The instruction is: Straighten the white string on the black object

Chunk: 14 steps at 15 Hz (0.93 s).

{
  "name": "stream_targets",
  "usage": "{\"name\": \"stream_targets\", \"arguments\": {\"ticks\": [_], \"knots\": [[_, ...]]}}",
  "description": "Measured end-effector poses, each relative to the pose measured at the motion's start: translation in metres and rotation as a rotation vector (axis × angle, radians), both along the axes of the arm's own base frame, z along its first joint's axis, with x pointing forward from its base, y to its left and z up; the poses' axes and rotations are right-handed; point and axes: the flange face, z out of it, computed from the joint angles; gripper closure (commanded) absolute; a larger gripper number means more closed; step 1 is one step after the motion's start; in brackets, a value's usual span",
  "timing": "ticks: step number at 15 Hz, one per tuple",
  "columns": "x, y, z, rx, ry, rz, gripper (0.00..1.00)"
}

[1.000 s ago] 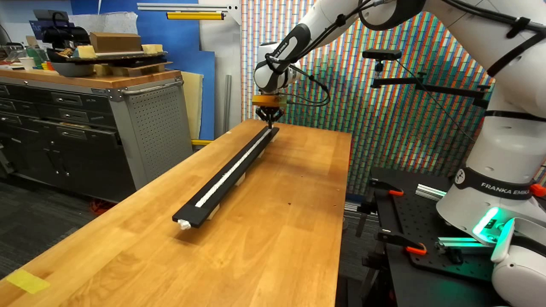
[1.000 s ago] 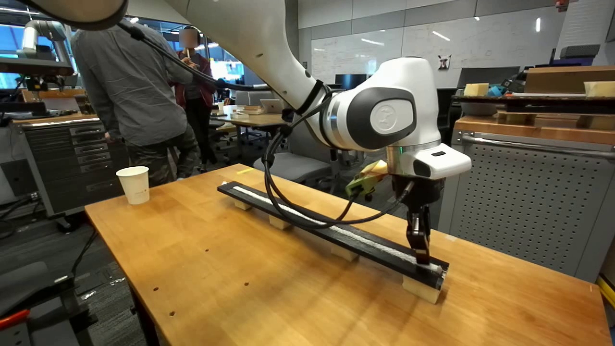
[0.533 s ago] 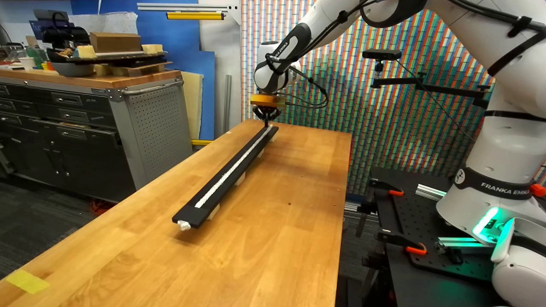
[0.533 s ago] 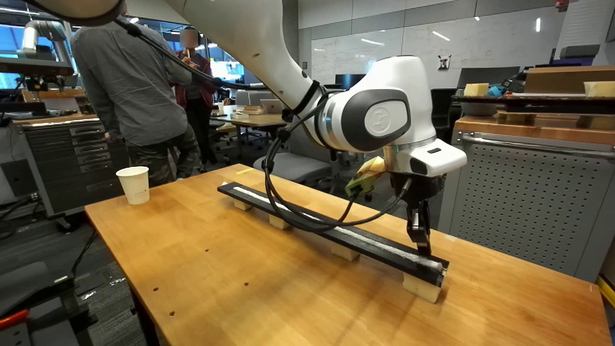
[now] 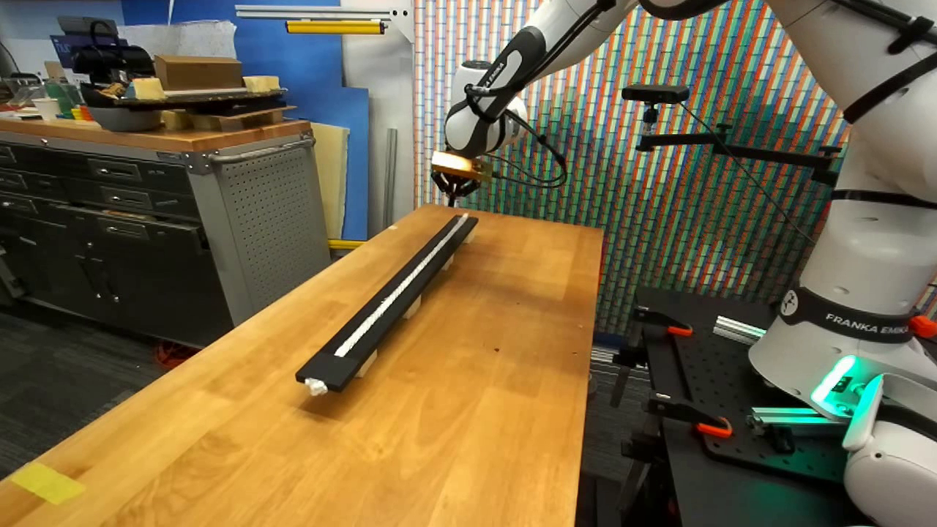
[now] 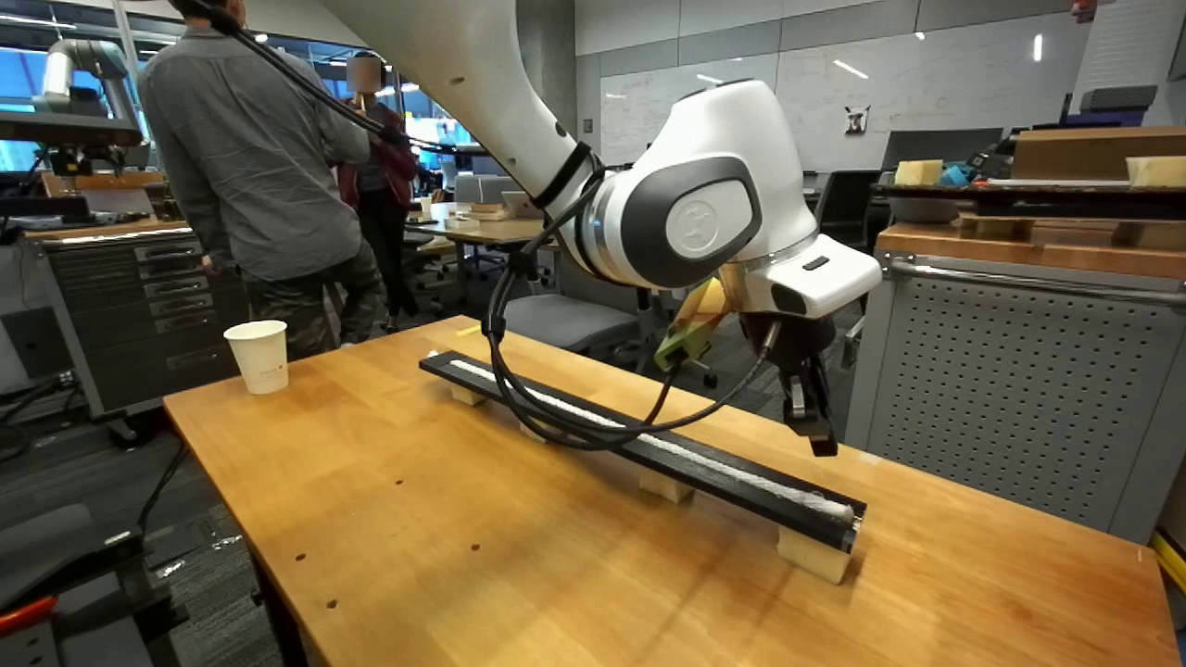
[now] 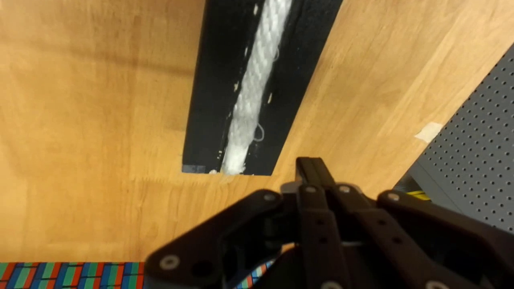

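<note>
The white arm (image 6: 463,74) has grey caps (image 6: 693,222), black cables (image 6: 495,324) mid-frame, a black FRANKA EMIKA band (image 5: 849,318) far right, and a black gripper (image 7: 310,163) with silver screws (image 7: 169,262).

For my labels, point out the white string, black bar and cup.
White string (image 7: 253,86): wrist view, its stretch toward one end.
Black bar (image 7: 214,92): wrist view, its bare top.
Cup (image 6: 258,359): in an exterior view, its side.

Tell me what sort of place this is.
Most likely a robotics lab or workshop: a Franka robot arm reaches over a wooden table, a drawer cabinet stands near it, and what looks like a second robot arm shows in the background.
</note>
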Motion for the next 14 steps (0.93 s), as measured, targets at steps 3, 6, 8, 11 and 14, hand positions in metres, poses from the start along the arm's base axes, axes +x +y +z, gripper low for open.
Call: {"name": "stream_targets", "arguments": {"ticks": [3,6,8,11,14], "knots": [[-0.005,-0.009,0.001,-0.001,-0.001,-0.015,1.00],[-0.009,-0.018,0.000,0.002,0.002,-0.030,1.00],[-0.010,-0.021,-0.002,0.006,0.011,-0.036,1.00],[-0.008,-0.022,-0.007,0.020,0.044,-0.041,1.00],[-0.005,-0.021,-0.013,0.037,0.084,-0.043,1.00]]}}
